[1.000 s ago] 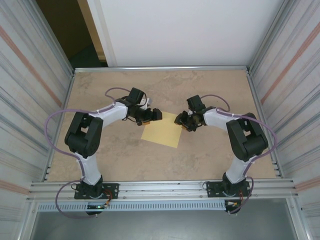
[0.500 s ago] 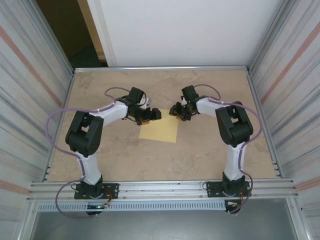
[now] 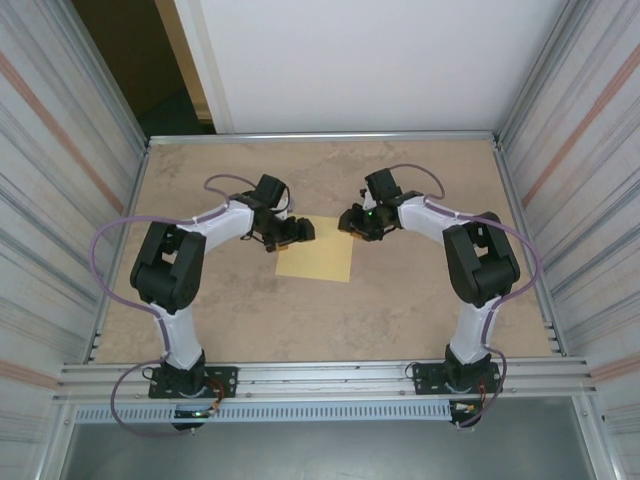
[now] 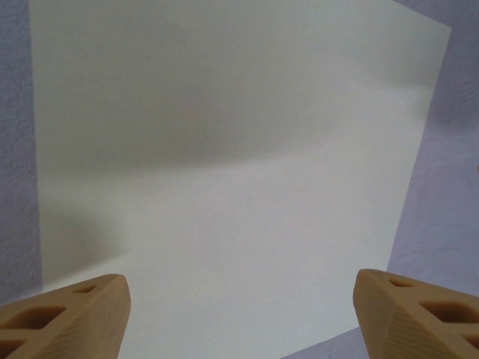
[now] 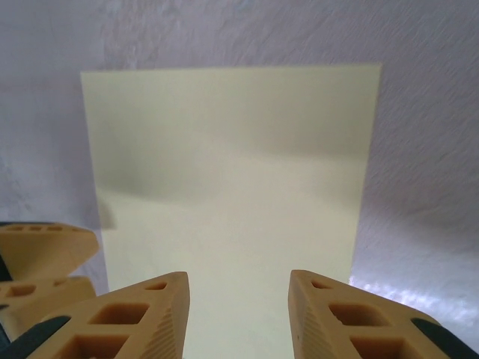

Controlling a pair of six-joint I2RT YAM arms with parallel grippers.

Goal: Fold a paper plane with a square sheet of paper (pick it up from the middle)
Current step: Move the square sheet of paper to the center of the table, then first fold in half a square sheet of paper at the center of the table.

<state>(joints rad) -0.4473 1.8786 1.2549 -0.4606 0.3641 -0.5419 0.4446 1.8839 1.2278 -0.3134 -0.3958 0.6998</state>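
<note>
The square sheet of paper (image 3: 315, 260) is plain yellow and lies flat and uncreased on the table. In the left wrist view the sheet (image 4: 224, 164) spreads out below my left gripper (image 4: 239, 314). That gripper (image 3: 296, 232) hovers over the sheet's far left corner, wide open with nothing between its tan fingers (image 4: 67, 314). My right gripper (image 3: 352, 222) hangs over the far right corner. Its jaws stand narrower but open in the right wrist view (image 5: 239, 318), and the sheet (image 5: 232, 172) shows through the gap. Neither gripper holds the paper.
The beige table (image 3: 420, 300) is fenced by metal rails and corrugated side walls (image 3: 60, 200). Tan fingers of the other gripper (image 5: 45, 258) show at the left edge of the right wrist view. Purple cables loop off both arms.
My right gripper swung from the sheet's right side to its far right corner. The sheet shifted a little left and squared up. Both grippers' jaws narrowed slightly.
</note>
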